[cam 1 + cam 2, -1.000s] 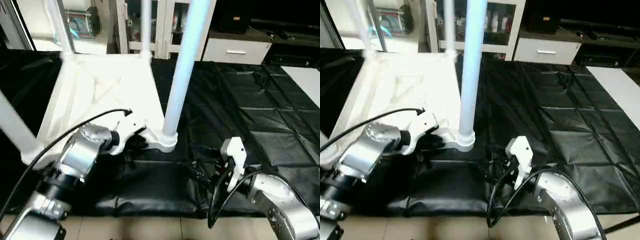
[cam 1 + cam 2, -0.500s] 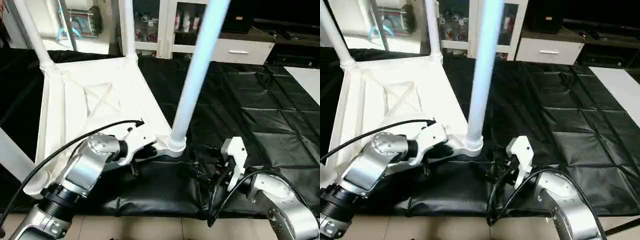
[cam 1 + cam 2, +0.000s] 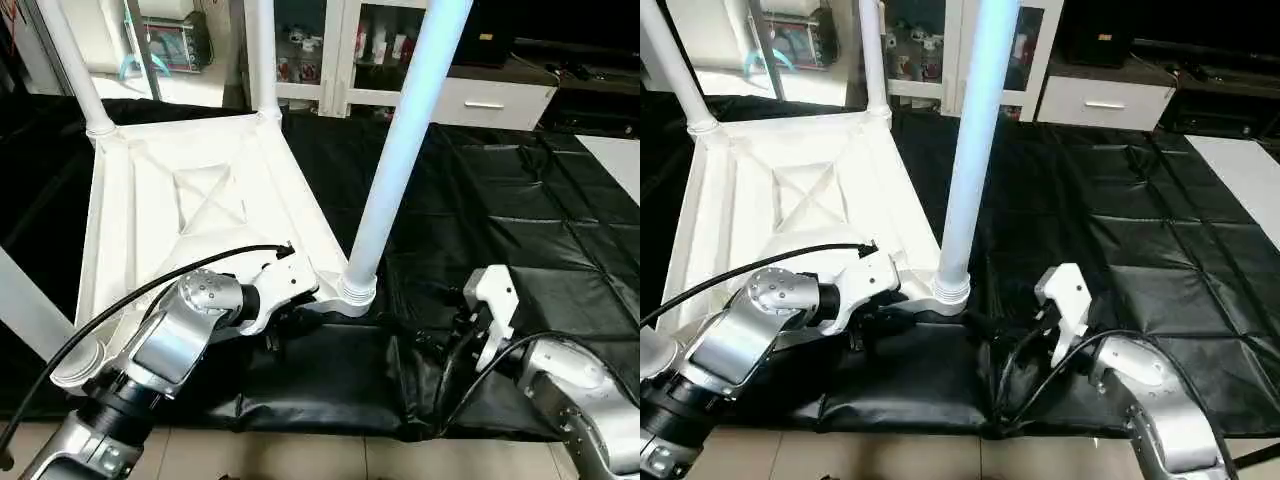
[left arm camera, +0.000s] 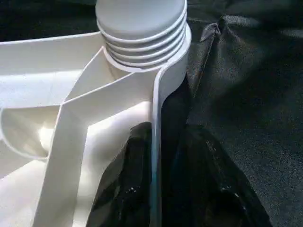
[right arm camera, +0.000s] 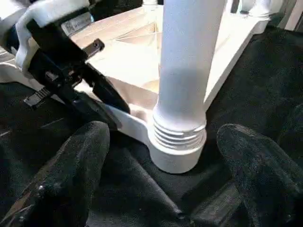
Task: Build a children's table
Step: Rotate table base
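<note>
On a black quilted mat (image 3: 520, 220) the white plastic rectangular table top (image 3: 170, 215) lies upside down, X-ribbed underside up; white tapered tube legs stand in its corner sockets, the nearest leg (image 3: 400, 150) rising out of frame; behind stand a white cabinet (image 3: 480, 100) and glass-fronted shelves (image 3: 930, 45). Left gripper (image 4: 156, 189) clasps the top's thin near rim beside that leg's ribbed base, one black finger (image 4: 123, 189) either side; its cable (image 3: 150, 290) crosses the top. Right gripper (image 5: 156, 184) hangs wide apart, unladen, flanking the same socket without contact. Compared with a second earlier, the top appears turned and the right gripper sits further right; the near-left leg (image 3: 25, 305) is cut off.
</note>
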